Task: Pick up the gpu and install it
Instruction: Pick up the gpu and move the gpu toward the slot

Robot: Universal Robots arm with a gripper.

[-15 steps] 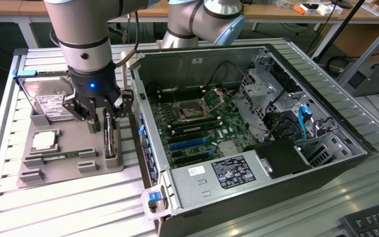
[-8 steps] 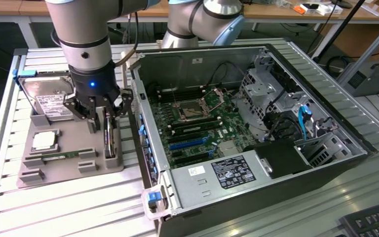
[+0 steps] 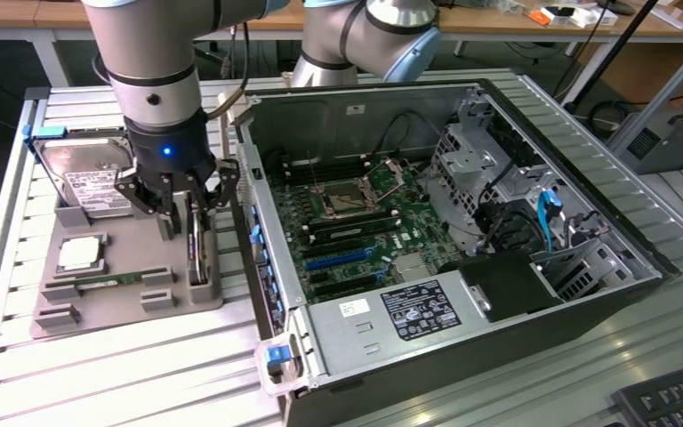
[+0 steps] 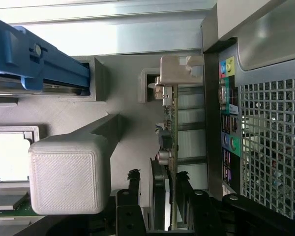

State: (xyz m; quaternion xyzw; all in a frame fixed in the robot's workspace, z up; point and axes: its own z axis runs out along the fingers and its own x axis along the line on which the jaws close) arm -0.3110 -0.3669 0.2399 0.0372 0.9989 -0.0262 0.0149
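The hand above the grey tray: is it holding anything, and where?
Nothing is held. The open hand straddles the upper edge of the gpu, which stands in its slot in the grey tray.

The gpu (image 3: 200,258) is a long, thin, dark card. It stands upright on its long edge, seated in a narrow slot of the grey tray (image 3: 99,311), along the tray's side at the exterior view's right. Its length runs along that side. In the wrist view it is seen edge-on: a slim green board edge with small silvery parts.
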